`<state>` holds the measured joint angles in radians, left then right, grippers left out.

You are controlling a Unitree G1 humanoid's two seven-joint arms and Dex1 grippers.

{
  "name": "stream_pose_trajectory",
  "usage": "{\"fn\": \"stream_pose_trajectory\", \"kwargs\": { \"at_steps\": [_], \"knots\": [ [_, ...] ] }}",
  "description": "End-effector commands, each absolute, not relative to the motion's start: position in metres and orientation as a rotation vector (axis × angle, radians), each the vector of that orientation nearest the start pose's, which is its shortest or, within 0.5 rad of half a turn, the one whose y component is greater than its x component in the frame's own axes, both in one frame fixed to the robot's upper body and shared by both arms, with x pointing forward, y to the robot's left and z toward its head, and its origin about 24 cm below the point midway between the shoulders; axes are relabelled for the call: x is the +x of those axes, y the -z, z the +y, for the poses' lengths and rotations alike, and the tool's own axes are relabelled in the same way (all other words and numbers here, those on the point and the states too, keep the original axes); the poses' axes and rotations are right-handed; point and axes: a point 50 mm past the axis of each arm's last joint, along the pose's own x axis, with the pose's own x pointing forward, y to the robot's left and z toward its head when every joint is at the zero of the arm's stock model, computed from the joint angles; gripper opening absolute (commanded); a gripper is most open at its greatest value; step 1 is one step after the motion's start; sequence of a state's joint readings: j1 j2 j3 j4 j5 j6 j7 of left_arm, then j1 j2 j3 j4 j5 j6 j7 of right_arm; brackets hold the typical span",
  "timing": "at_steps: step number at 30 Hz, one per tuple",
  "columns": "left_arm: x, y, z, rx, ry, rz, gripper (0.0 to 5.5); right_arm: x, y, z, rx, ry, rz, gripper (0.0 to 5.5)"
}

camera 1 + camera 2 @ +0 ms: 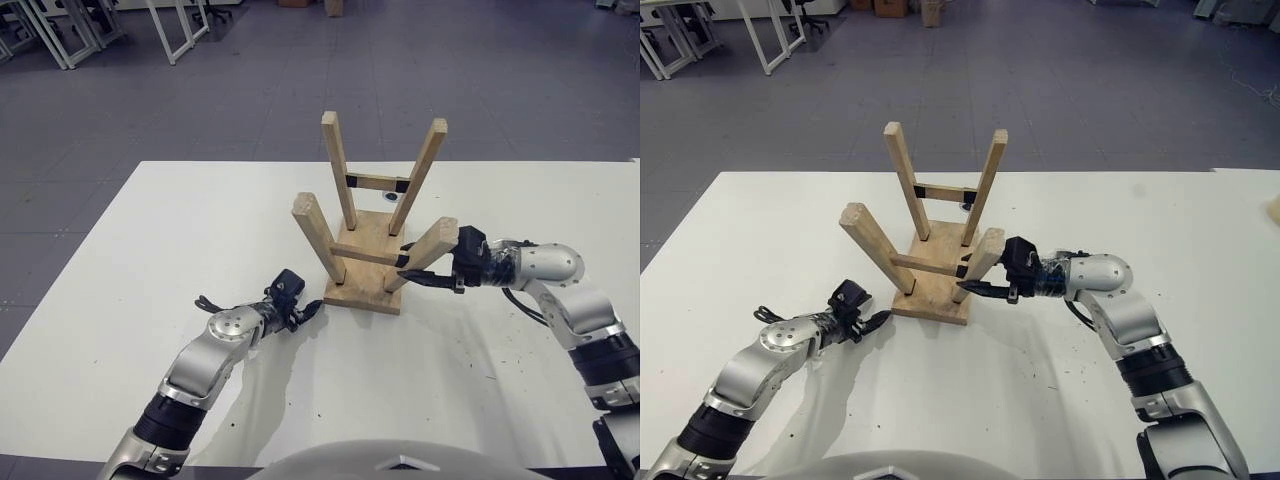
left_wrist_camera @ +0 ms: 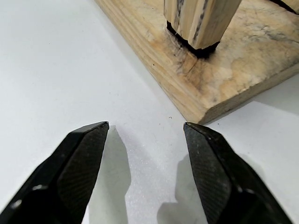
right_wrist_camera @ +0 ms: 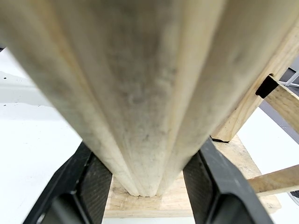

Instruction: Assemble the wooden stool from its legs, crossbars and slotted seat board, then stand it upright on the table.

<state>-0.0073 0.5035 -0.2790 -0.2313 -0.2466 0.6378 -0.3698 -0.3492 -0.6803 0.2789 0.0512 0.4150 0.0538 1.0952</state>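
The wooden stool rests upside down on the white table (image 1: 150, 250), with its seat board (image 1: 362, 292) flat and its legs pointing up. Crossbars (image 1: 378, 183) (image 1: 365, 254) join the legs. My right gripper (image 1: 412, 272) is shut on the near right leg (image 1: 432, 250), close to its base; in the right wrist view that leg (image 3: 140, 84) sits between the black fingers (image 3: 88, 186). My left gripper (image 1: 305, 313) lies low on the table, open and holding nothing, just short of the board's near left corner (image 2: 224, 79).
A small dark speck (image 1: 388, 375) lies on the table in front of the stool. Bare tabletop stretches to the left and right. White metal frames (image 1: 60, 30) stand on the grey floor beyond the far edge.
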Motion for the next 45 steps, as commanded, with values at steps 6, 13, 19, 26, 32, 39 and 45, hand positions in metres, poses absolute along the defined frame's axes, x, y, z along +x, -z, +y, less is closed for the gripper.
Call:
{"fn": "stream_pose_trajectory", "kwargs": {
  "at_steps": [6, 13, 19, 26, 32, 39, 45],
  "knots": [
    [0.215, -0.016, 0.154, 0.213, 0.610, 0.622, 2.96, 0.276, -0.105, -0.172, -0.407, -1.332, 0.205, 3.52],
    [0.219, -0.023, 0.168, 0.278, 0.672, 0.657, 2.96, 0.244, -0.079, -0.201, -0.477, -1.279, 0.374, 4.85],
    [0.230, -0.064, 0.199, 0.218, 0.672, 0.639, 2.96, 0.211, -0.065, -0.234, -0.405, -1.033, 0.435, 4.99],
    [0.217, -0.102, 0.167, 0.044, 0.713, 0.531, 2.96, 0.216, -0.089, -0.228, -0.229, -0.461, 0.427, 4.99],
    [0.225, -0.099, 0.151, 0.020, 0.703, 0.518, 2.96, 0.224, -0.122, -0.203, -0.097, -0.321, 0.316, 4.99],
    [0.239, -0.063, 0.124, 0.103, 0.724, 0.552, 2.96, 0.248, -0.198, -0.186, 0.109, -0.238, -0.018, 4.99],
    [0.234, -0.037, 0.128, 0.143, 0.679, 0.598, 2.96, 0.232, -0.233, -0.129, 0.325, -0.407, -0.168, 4.09]
  ]
}}
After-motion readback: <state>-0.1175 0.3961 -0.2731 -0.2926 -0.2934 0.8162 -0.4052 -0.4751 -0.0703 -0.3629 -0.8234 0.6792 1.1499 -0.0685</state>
